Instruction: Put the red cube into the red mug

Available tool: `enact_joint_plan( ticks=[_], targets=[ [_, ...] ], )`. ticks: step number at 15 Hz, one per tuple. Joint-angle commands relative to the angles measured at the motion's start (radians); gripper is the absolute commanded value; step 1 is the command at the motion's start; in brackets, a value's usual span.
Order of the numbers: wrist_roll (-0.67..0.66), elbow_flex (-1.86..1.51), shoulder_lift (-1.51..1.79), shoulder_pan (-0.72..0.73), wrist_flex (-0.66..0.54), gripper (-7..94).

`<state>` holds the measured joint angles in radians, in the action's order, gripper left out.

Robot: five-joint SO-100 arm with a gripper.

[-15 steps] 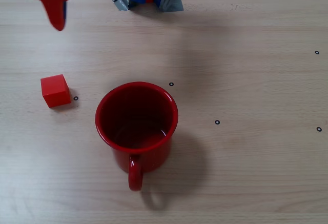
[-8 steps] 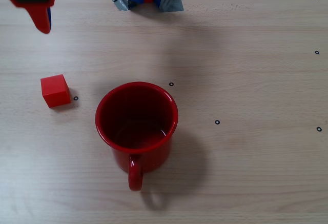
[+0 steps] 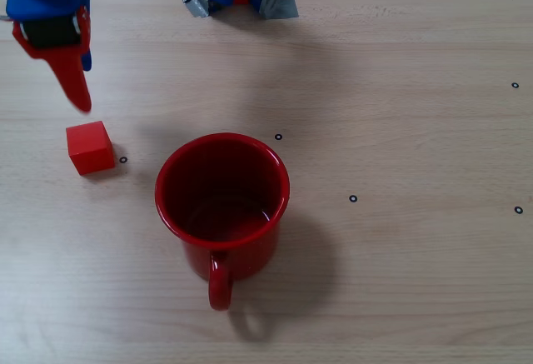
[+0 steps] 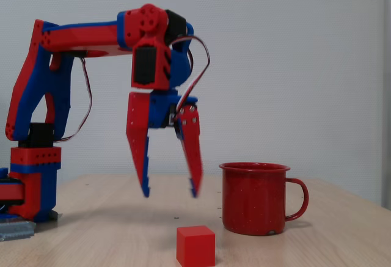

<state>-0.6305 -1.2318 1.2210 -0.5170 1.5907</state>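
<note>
Top-down fixed view, claw: your red-and-blue two-finger claw [image 3: 68, 72] was already at the top left a second ago, and now reaches down the picture, its red finger tip just above the cube.
Top-down fixed view, cube: the small matte bright-red cube [image 3: 90, 147] has not moved; it sits on the pale wooden desk [image 3: 400, 131], left of the mug and apart from it.
Top-down fixed view, mug: the large glossy red enamel mug [image 3: 222, 201] stands upright and empty, handle toward the bottom edge, unmoved.
Side fixed view, claw: you see the claw [image 4: 170, 192] spread wide, both fingers pointing down, nothing between them, tips hanging clear above the desk.
Side fixed view, cube: the cube [image 4: 195, 246] lies below the fingers, untouched.
Side fixed view, mug: the mug [image 4: 255, 198] stands to the right.
Meaning: you are lining up for the grasp; lowering and closing are not yet done.
</note>
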Motion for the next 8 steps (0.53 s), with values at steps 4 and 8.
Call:
enact_joint_plan(
  ticks=[4,8],
  targets=[
    [-0.084,0.127,0.002,-0.051,0.029,49],
    [-0.123,0.130,-0.071,-0.044,-0.025,51]
  ],
)
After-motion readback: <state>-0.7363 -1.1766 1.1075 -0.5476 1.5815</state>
